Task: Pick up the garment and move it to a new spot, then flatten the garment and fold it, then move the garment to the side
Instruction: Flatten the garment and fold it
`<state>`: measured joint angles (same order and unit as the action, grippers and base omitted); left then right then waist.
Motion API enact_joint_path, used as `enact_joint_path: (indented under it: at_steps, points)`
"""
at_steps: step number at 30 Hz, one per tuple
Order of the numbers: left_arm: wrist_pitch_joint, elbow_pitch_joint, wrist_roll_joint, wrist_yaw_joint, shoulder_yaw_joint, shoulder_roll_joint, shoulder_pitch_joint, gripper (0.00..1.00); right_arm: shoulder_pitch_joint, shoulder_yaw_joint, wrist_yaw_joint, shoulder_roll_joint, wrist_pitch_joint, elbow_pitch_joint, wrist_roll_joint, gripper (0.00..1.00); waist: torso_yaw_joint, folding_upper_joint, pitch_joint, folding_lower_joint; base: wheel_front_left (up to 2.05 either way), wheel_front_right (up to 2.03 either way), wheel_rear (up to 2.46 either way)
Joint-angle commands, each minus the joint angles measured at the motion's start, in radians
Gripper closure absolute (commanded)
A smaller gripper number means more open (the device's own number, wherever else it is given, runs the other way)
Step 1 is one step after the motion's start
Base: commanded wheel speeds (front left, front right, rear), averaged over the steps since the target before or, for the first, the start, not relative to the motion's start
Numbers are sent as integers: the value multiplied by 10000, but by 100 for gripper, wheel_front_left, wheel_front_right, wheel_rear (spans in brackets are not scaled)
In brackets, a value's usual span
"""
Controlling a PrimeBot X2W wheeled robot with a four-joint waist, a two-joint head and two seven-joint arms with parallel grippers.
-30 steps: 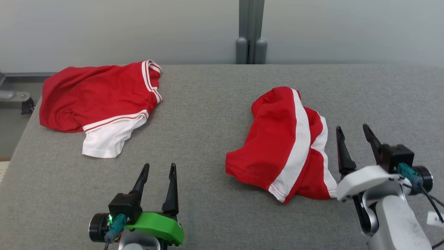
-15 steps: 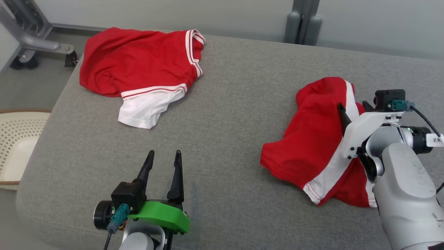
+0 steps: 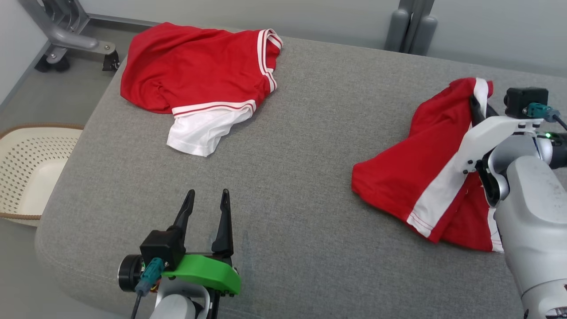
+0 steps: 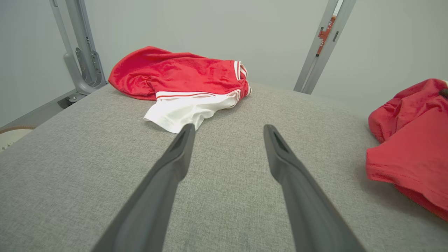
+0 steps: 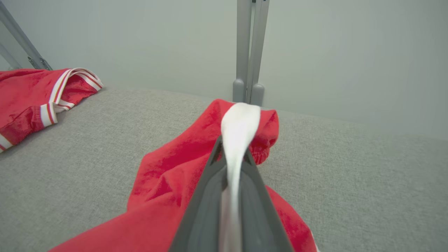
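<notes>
Garments number two: loose garment, clamped garment in right end effector.

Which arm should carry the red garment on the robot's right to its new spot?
Right. The right tool is shut on that garment's white stripe. The left tool stands open over bare table, well apart from it.

You had two red-and-white garments, a left garment and a right garment, two grippers, left gripper and right gripper, one grey padded table, one cream perforated basket, one wheeled metal frame.
</notes>
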<state>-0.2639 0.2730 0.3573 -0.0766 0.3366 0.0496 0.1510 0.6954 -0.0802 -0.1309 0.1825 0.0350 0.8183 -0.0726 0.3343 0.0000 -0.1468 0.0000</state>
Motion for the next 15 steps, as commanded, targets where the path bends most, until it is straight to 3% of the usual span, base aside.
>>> enact_joint_path:
  at_steps: [1,8,15]
  points:
    - [-9,43,-104,-4,-42,16,-51,0,249,44,3,79,321,-81,65,100,-95,0,151,0,0,0,0]
    - [-9,91,-237,94,-111,16,-197,0,911,989,3,228,1287,-522,413,100,-318,0,477,0,0,0,0]
    - [-9,178,-324,188,-90,16,-298,0,201,4296,3,-86,670,-749,-1044,100,-439,0,717,0,0,0,0]
